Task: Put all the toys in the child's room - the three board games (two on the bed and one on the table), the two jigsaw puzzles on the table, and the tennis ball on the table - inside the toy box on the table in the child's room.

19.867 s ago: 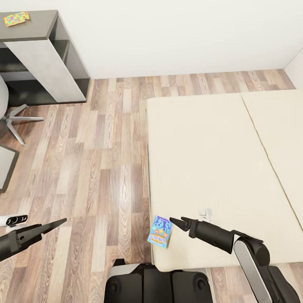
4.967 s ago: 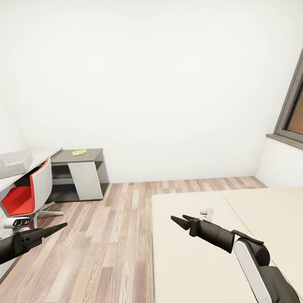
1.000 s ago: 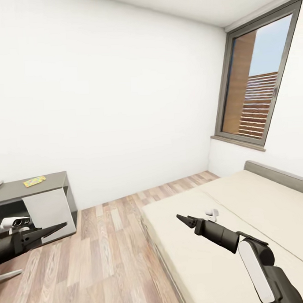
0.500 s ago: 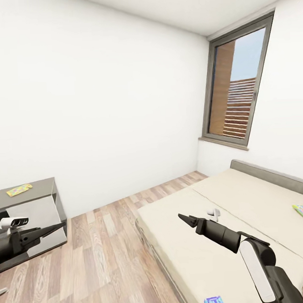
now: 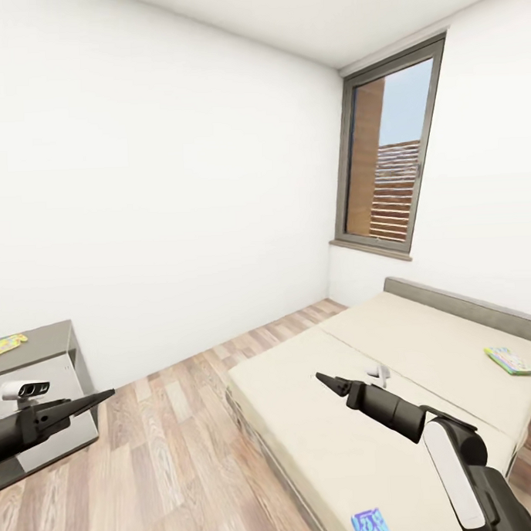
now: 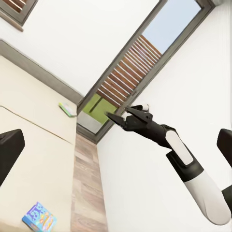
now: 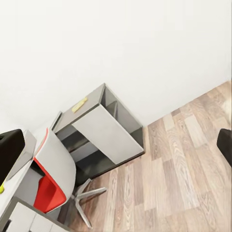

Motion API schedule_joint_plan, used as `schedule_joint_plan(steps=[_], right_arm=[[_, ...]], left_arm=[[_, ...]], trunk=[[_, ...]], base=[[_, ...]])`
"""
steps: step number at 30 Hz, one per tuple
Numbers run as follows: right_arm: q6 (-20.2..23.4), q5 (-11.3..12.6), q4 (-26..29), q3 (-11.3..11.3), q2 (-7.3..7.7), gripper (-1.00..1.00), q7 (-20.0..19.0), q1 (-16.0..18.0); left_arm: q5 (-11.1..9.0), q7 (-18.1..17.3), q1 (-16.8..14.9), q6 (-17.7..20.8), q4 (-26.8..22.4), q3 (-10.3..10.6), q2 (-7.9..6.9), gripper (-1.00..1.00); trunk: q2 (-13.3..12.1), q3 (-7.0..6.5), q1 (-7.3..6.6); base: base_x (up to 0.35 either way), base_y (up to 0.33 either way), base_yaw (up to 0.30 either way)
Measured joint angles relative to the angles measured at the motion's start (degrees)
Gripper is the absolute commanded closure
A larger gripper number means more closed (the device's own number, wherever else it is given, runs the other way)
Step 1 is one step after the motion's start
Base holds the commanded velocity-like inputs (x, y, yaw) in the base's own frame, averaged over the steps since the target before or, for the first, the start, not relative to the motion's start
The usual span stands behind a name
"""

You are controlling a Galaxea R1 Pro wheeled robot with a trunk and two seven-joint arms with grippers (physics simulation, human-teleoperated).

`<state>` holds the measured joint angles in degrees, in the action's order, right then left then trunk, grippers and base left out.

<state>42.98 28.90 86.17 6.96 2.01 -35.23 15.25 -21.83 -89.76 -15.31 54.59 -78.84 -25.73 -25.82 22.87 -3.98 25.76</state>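
Observation:
A blue board game (image 5: 370, 523) lies on the bed (image 5: 423, 343) near its foot corner. A second, green-patterned board game (image 5: 509, 359) rests far across the bed by the grey headboard. One jigsaw puzzle (image 5: 6, 344) sits on the dark grey part of the table (image 5: 44, 337). My left gripper (image 5: 105, 394) hovers over the floor and my right gripper (image 5: 324, 379) over the mattress, both open and holding nothing. The left wrist view shows both board games (image 6: 38, 217) (image 6: 67, 109). In the right wrist view the jigsaw puzzle (image 7: 79, 104) lies on the table (image 7: 99, 96).
A red-seated swivel chair (image 7: 48, 188) stands at the table. Wood-plank floor (image 5: 181, 447) runs between table and bed. A tall grey-framed window (image 5: 380, 152) sits in the wall beyond the bed.
The camera has swung right, so the table slid toward the picture's left edge and more of the bed came in, with the far board game in fuller view. Neither arm changed its pose.

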Motion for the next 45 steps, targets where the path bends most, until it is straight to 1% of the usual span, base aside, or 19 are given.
schedule_joint_plan(steps=[7, 14, 22, 28, 45], right_arm=[[0.1, 0.1, -1.0, 1.3, 0.01, -1.0, -0.1, 0.0], [0.1, 0.1, -1.2, 1.5, 0.02, -1.0, -0.1, 0.1], [0.1, 0.1, -1.3, 1.6, 0.03, -1.0, -0.1, 0.1], [0.1, 0.1, -1.3, 2.6, -0.04, -1.0, -0.1, 0.1], [0.1, 0.1, -1.3, 3.0, -0.06, -1.0, -0.1, 0.1]], left_arm=[[0.0, 0.0, 0.0, 0.0, 0.0, 0.0, 0.0, -1.0], [0.0, 0.0, 0.0, 0.0, 0.0, 0.0, 0.0, -1.0], [0.0, 0.0, 0.0, 0.0, 0.0, 0.0, 0.0, -1.0], [0.0, 0.0, 0.0, 0.0, 0.0, 0.0, 0.0, -1.0], [0.0, 0.0, 0.0, -0.1, 0.0, 0.0, 0.0, -1.0]], trunk=[[0.0, 0.0, 0.0], [0.0, 0.0, 0.0], [0.0, 0.0, 0.0], [0.0, 0.0, 0.0], [0.0, 0.0, 0.0]], base=[[-0.056, 0.168, -0.268], [-0.011, 0.054, -0.269], [-0.001, 0.219, -0.269], [0.0, 0.218, -0.27], [0.0, 0.022, -0.273]])
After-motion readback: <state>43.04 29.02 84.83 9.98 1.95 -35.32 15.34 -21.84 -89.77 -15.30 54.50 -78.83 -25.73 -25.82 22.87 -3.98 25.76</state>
